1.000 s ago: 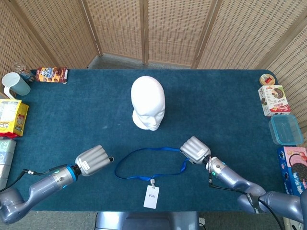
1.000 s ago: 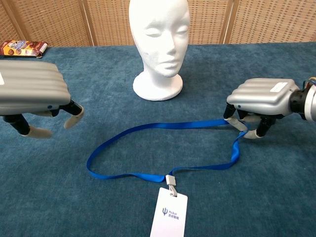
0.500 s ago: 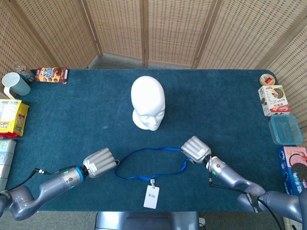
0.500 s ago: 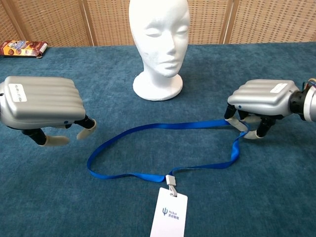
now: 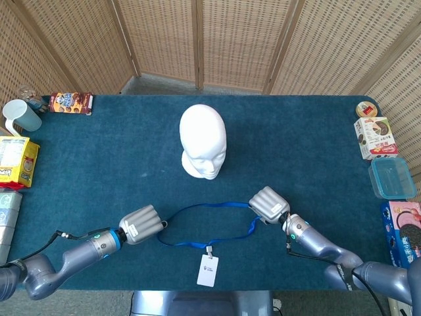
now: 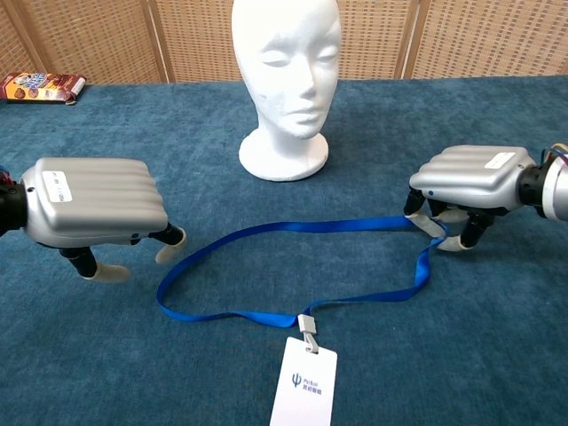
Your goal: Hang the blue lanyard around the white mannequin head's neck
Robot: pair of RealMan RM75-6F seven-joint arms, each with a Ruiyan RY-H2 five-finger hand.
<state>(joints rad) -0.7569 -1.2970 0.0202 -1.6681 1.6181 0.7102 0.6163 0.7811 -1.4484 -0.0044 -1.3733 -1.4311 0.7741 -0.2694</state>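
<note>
the blue lanyard (image 6: 293, 226) is laid flat in a loop on the desk (image 5: 316, 145), in front of the white mannequin head (image 5: 203, 140), with its white badge (image 6: 304, 383) at the near edge. its right end is pinched under the fingers of the right hand (image 6: 466, 182). the left hand (image 6: 98, 202) is held just beside the loop's left end, fingers apart, holding nothing.

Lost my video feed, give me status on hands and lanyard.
Right hand pinches blue lanyard at its right end. Left hand open beside the loop's left end. Mannequin head unobstructed.
</note>
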